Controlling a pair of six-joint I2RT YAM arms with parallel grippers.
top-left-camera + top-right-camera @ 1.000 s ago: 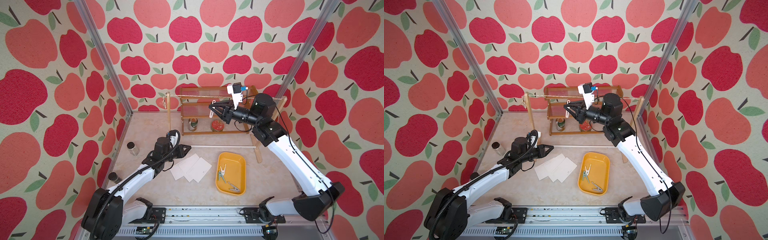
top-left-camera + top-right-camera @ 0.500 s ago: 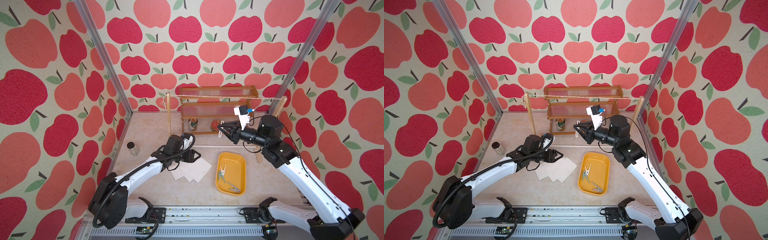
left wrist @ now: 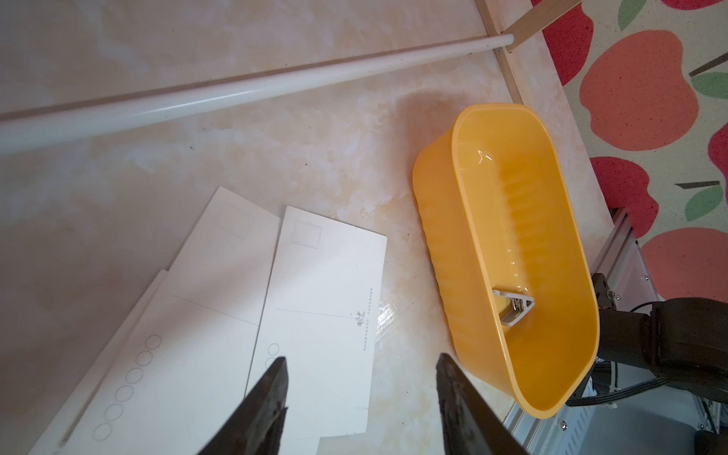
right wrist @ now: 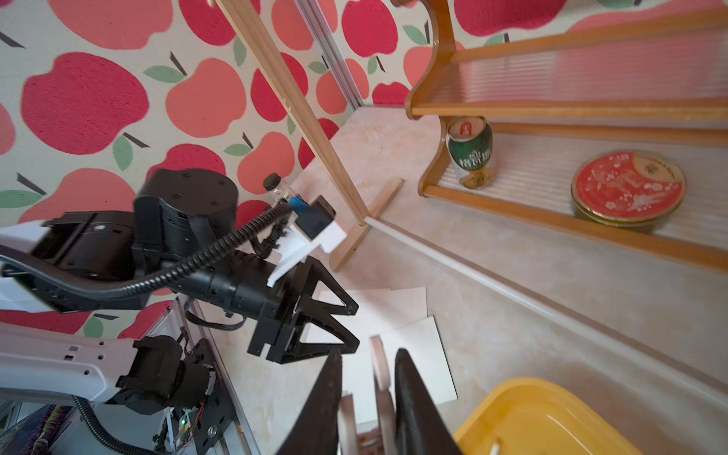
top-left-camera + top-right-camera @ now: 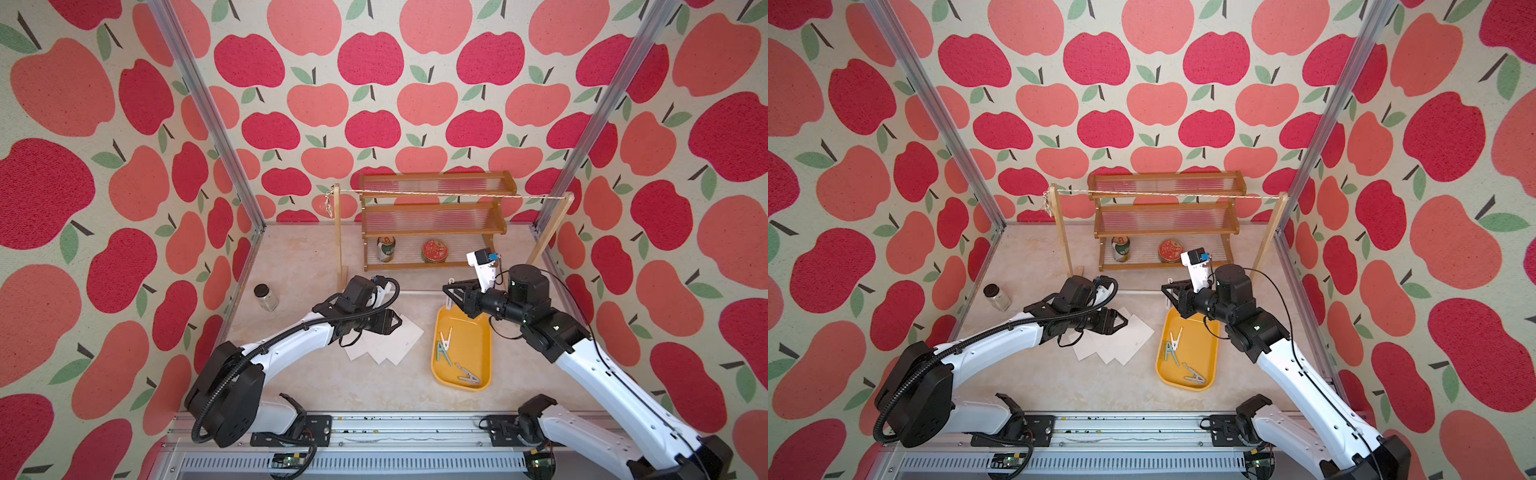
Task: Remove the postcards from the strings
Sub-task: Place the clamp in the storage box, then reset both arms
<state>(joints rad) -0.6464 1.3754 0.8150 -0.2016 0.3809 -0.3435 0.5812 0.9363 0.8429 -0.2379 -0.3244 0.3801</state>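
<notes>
The string (image 5: 449,194) runs bare between the rack's two wooden uprights, also in the other top view (image 5: 1167,194). The white postcards (image 5: 392,343) (image 5: 1121,340) lie overlapping on the table left of the tray. My left gripper (image 5: 397,322) (image 3: 362,358) hovers just over them, open and empty, the top card (image 3: 319,283) under its fingers. My right gripper (image 5: 451,291) (image 4: 368,352) is shut on a pale clothes peg (image 4: 379,366), above the far end of the yellow tray (image 5: 471,345).
The yellow tray (image 5: 1200,345) (image 3: 512,197) holds several pegs (image 5: 444,345). The rack's white bottom rod (image 3: 236,90) lies beyond the cards. A wooden shelf (image 5: 432,216) at the back holds a can (image 5: 385,248) and a red tin (image 5: 435,250). A small jar (image 5: 266,296) stands far left.
My left gripper moved right over the card pile and opened. My right arm came down from string height to the tray's far end, still shut on the peg.
</notes>
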